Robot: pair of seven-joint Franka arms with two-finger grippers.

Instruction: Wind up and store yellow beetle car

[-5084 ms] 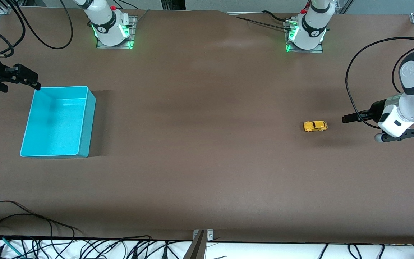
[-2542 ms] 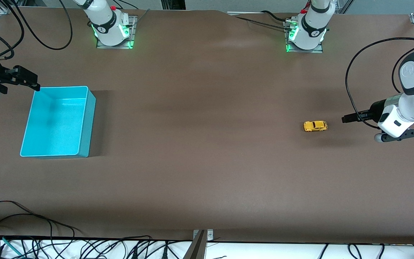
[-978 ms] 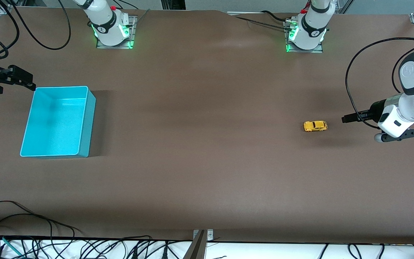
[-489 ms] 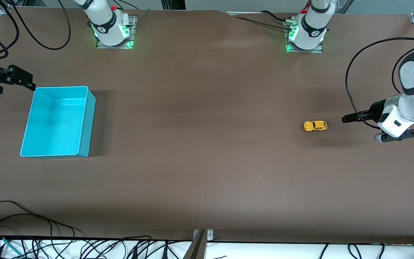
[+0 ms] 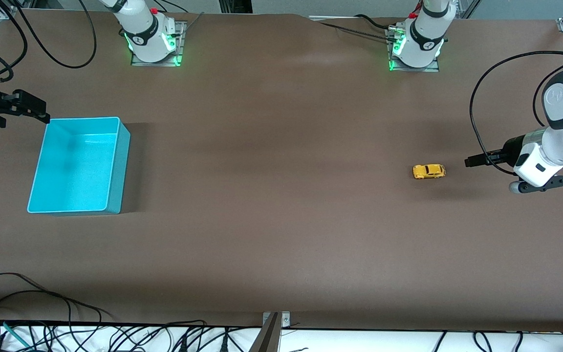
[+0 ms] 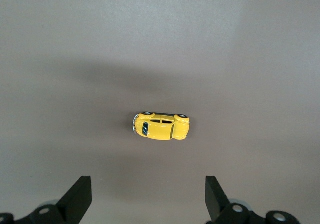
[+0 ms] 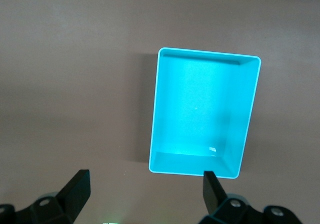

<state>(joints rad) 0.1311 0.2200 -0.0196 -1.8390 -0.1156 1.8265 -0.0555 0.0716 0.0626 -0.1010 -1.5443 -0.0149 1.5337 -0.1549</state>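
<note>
Nearest the front camera, along the table edge: a tangle of black cables and a bare stretch of brown surface.

Farther in, toward the right arm's end: a turquoise bin, rectangular, open-topped, nothing in it; seen whole in the right wrist view too, with a small bright glint on its floor.

Toward the left arm's end, about level with the bin's middle: the yellow beetle car, on its wheels on the bare table, well apart from the bin, touched by nothing. In the left wrist view, lying crosswise between and ahead of the two fingertips, dark windows and small black wheels showing.

Just beside the car, over the table's end: left gripper, fingers spread wide in its wrist view, grasping nothing, pointed toward the car, clear of it.

A little farther up the view, over the table by the bin's farthest corner: right gripper, released as well, fingers wide apart, empty, well above the bin, clear of its rim.

Farthest off, along the top of the view: both arm bases, lit green at the foot.
</note>
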